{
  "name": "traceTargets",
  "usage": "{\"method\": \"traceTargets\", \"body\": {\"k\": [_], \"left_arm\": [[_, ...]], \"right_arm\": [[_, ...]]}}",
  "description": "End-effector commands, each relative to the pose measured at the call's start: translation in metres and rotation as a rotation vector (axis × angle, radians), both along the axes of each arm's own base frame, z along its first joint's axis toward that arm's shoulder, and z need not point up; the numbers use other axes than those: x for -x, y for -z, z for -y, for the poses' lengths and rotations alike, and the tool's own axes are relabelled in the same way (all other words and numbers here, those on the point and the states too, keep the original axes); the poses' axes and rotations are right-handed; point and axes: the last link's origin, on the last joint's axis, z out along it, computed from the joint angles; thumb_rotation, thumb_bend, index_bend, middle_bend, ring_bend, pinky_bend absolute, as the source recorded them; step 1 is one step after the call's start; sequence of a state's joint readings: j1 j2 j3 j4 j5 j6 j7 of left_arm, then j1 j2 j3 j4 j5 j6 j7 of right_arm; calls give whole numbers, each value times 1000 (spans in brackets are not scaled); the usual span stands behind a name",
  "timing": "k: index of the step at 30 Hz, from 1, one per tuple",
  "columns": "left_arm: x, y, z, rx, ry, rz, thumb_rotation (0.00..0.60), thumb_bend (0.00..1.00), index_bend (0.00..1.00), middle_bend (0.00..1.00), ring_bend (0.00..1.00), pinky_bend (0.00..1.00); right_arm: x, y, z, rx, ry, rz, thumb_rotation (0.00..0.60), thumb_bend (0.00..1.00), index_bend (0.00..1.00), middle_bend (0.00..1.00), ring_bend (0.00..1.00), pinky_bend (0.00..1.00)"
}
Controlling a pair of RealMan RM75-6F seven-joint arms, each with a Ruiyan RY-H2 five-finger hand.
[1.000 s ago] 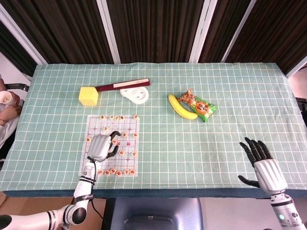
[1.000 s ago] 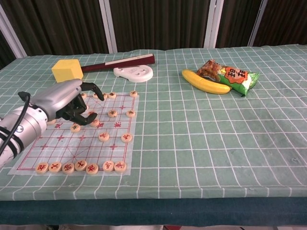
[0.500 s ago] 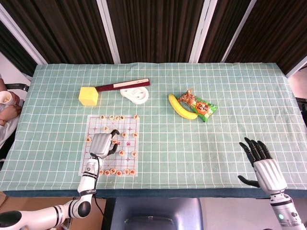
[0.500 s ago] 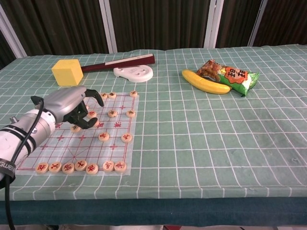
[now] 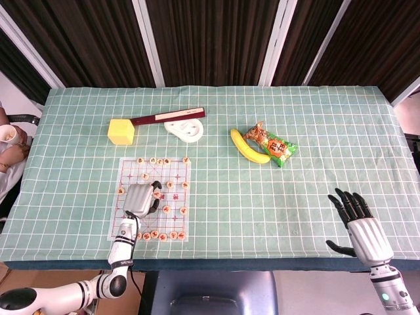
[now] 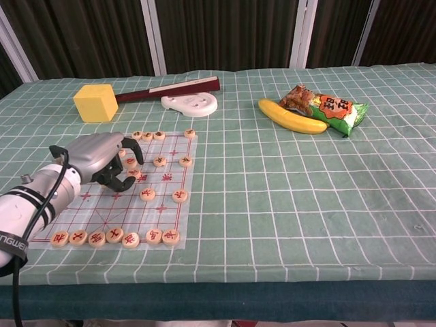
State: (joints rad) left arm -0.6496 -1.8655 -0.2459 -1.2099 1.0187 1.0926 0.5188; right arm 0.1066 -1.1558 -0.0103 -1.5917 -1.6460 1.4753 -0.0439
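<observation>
Meanwhile, at the green checked tablecloth (image 5: 262,197): left hand (image 5: 140,199) low over the Chinese chess board (image 5: 131,226), palm down, fingers (image 6: 134,151) curled inward above the middle of the sheet. Fingertips down among the round wooden chess pieces (image 6: 147,194); whether one is actually pinched, impossible to tell, the curled fingers hiding what lies beneath. In the chest view, same hand (image 6: 102,158) on the board's left half (image 6: 95,211), thumb (image 6: 117,182) hooked under toward a piece.

A near row of chess pieces (image 6: 112,237) lined along the board's front edge, a far row (image 5: 161,160) along its back edge, a few loose pieces between.

Right hand (image 5: 359,220) well apart at the table's front right corner, palm side down, fingers (image 5: 351,201) spread and straight, nothing in it; seen in the head view only.

Behind the board: yellow cube (image 5: 121,131), folded dark-red fan (image 5: 167,116) just beside it, white plastic object (image 5: 184,129) touching the fan's far end. Further right, banana (image 5: 248,147) lying against a green and orange snack bag (image 5: 271,144). Dark panelled wall (image 5: 216,39) behind the table.
</observation>
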Motion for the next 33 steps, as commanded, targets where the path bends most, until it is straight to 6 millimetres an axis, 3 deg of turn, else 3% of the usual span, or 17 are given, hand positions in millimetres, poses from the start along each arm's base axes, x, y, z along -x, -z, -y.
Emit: {"method": "traceTargets", "body": {"k": [1, 16, 33], "left_arm": [[1, 1, -1, 3, -4, -14, 600, 388, 393, 1000, 1000, 1000], [3, 5, -5, 1, -13, -34, 600, 389, 413, 1000, 1000, 1000], [-6, 0, -7, -14, 6, 3, 600, 391, 558, 1000, 1000, 1000]], "right_arm": [[0, 0, 0, 1, 0, 0, 600, 188, 0, 0, 0, 0], [0, -1, -1, 3, 7, 2, 600, 188, 0, 0, 0, 0], [1, -1, 0, 3, 15, 1, 600, 188, 0, 0, 0, 0]]}}
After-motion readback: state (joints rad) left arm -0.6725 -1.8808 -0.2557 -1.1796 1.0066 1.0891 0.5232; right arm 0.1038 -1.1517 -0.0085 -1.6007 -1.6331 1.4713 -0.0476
